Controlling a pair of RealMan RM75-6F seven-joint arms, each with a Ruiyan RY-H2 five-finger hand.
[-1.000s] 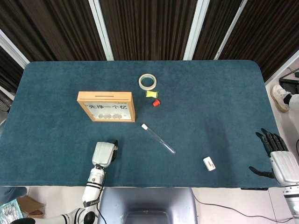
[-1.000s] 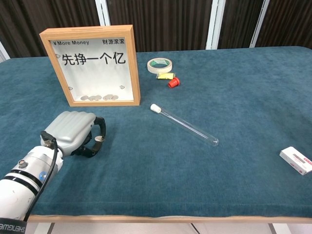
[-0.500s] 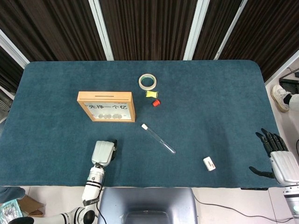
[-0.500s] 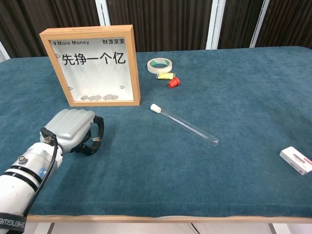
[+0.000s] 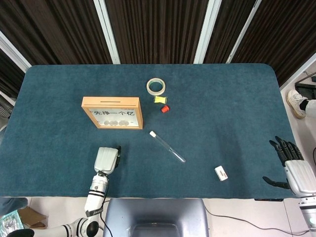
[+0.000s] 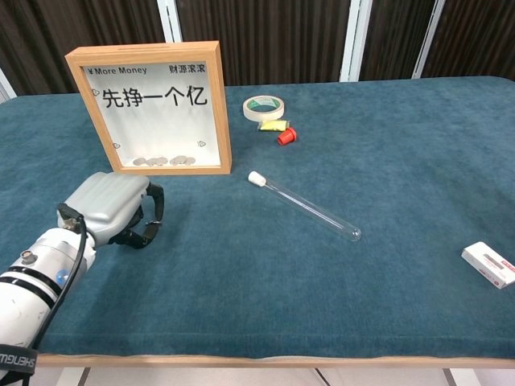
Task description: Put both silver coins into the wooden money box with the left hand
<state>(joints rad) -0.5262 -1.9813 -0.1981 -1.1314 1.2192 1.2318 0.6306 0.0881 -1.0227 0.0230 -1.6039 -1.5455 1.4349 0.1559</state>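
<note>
Dark slatted curtains behind, teal cloth-covered bench [image 5: 222, 98] in front. Wooden money box [image 6: 153, 108] stands upright toward the left rear of the bench, slot on its top edge in head view, glass front printed "More Money" plus large characters. Several silver coins [image 6: 165, 161] lie in a row on the box floor behind the glass; can't tell which are the task's two. No coin seen loose on the cloth.

Left hand [image 6: 113, 209] rests on the cloth just in front of the box, apart from it, back of hand up, fingers [image 6: 150, 217] curled under; can't tell whether anything is pinched in them. Right hand [image 5: 294, 168] sits at the far right bench edge, well apart from everything, dark fingers [image 5: 284, 147] spread, holding nothing.

Glass test tube [image 6: 306, 207] with white cap lies diagonally mid-bench. Roll of tape [image 6: 264, 107] lies flat behind it, with a small yellow piece [image 6: 273, 125] and a red cap [image 6: 286, 136] just beside. White eraser-like block [image 6: 489, 264] near the right front edge.
</note>
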